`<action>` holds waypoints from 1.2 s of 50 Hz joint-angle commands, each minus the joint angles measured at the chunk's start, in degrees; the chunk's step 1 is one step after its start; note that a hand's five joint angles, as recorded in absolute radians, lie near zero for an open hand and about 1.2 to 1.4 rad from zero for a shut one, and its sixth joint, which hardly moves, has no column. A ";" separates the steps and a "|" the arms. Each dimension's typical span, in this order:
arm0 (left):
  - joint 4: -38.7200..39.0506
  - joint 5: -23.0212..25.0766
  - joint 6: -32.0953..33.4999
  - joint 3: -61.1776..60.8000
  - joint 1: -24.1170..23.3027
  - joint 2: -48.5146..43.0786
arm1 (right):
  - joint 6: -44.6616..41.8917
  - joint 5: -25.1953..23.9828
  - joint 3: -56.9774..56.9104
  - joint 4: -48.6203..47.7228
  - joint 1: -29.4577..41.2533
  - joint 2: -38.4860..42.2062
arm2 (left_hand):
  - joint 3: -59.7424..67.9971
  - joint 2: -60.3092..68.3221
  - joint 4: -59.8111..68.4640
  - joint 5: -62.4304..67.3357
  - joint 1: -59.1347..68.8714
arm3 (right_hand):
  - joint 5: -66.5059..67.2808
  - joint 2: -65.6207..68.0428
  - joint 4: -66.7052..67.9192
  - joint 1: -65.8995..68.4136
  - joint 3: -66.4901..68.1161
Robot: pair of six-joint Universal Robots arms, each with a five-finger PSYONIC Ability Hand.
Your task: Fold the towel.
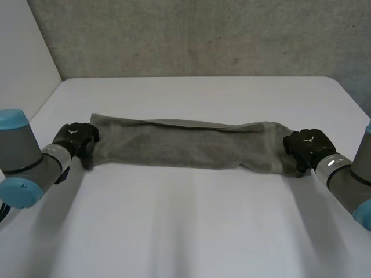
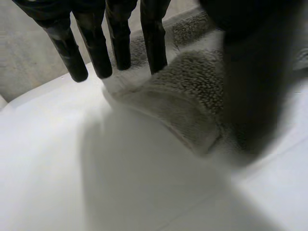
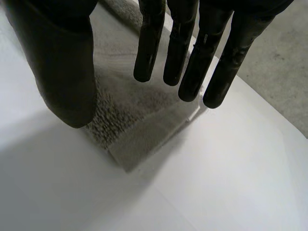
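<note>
Running side to side across the tabletop (image 1: pixel 185 231), the towel (image 1: pixel 185 147) ends at the left hand (image 1: pixel 75 139) and the right hand (image 1: pixel 304 147), both straight-fingered, gripping nothing.

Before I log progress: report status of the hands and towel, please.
Left hand open at one towel end. Right hand open at other end. Towel a long strip on table. No obstacle seen.

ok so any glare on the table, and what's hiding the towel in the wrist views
Head view: no glare on the table, and the towel is plainly seen. Left wrist view: the thumb of the left hand hides part of the towel's end. Right wrist view: the thumb of the right hand covers part of the other end.
</note>
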 commanded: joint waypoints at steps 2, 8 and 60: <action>2.89 -2.14 -0.14 -0.53 0.00 -0.26 | -0.08 -0.17 -0.73 -0.53 -0.88 1.55 | 8.75 8.68 9.04 8.26 8.35 | 4.11 4.60 4.36 4.38 4.20; 2.89 -2.23 -0.06 -0.44 -0.09 -0.17 | 0.00 -0.26 -1.52 -0.36 -1.67 2.43 | 22.34 22.27 22.63 21.85 21.95 | 11.34 11.83 11.59 11.61 11.43; 2.10 -1.70 -2.25 -7.12 -1.05 11.78 | -17.76 3.42 -23.74 17.82 -14.27 -0.72 | -10.91 -10.98 -10.63 -11.41 -11.31 | 40.39 40.88 40.64 40.66 40.48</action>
